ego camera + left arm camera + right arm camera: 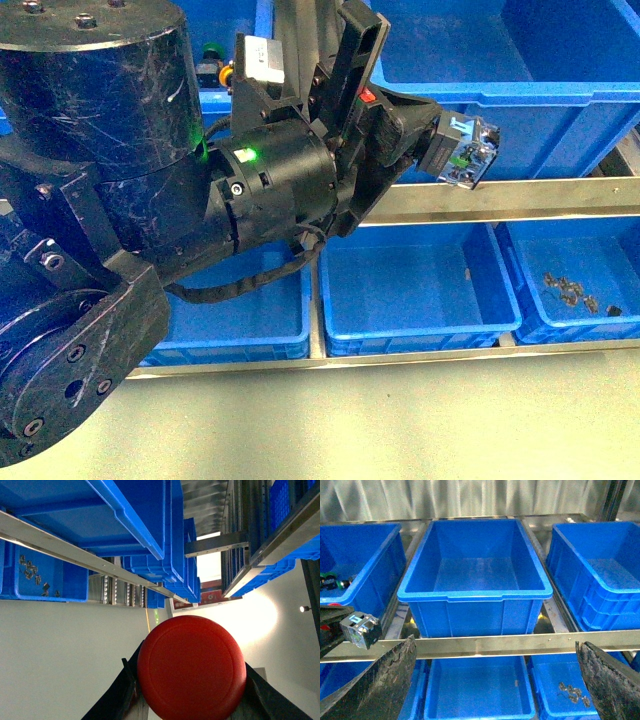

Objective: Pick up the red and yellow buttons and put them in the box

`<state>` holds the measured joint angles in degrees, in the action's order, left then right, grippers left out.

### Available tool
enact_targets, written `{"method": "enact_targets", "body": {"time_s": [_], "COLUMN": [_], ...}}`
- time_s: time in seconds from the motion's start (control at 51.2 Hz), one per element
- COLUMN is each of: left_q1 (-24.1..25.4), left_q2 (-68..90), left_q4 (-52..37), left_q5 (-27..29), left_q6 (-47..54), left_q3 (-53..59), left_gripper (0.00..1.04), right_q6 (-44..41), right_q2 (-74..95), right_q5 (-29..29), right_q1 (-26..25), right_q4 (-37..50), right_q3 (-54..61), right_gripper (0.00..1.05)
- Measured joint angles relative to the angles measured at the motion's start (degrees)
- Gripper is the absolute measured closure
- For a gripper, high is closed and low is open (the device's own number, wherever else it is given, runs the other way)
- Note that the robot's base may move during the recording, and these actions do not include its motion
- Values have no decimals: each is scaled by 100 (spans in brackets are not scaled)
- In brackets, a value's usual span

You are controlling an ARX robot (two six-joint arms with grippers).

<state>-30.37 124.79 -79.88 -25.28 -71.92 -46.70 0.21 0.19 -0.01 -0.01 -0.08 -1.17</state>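
My left gripper (415, 130) is shut on a red button. Its round red cap (192, 667) fills the gap between the dark fingers (115, 700) in the left wrist view. The button's grey contact block (465, 150) sticks out past the fingertips, in front of the upper shelf, and also shows in the right wrist view (360, 630). The box (600, 580), a deep blue crate with stepped ridges, stands at the right of that shelf. My right gripper (495, 680) is open with nothing between its fingers and faces the shelf rail. Other buttons (330, 582) lie in the left crate (365, 565).
A smooth-fronted deep blue crate (475, 575) stands in the middle of the upper shelf. A metal rail (500, 195) runs across below it. Shallower blue bins (420, 290) sit underneath, and one holds small dark parts (570, 290). My left arm (120, 200) fills the left of the front view.
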Motion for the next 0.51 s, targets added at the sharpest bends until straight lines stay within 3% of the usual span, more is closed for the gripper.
{"method": "enact_targets", "body": {"time_s": [0.508], "left_q1": [-13], "left_q2": [0], "left_q4": [0], "left_q5": [-9], "left_q6": [-131], "left_q3": [-13], "left_gripper": [75], "right_q6": [0], "right_q2": [0], "right_q5": [2], "right_q1": [0], "right_q4": [0], "right_q3": [0], "right_gripper": [7]}}
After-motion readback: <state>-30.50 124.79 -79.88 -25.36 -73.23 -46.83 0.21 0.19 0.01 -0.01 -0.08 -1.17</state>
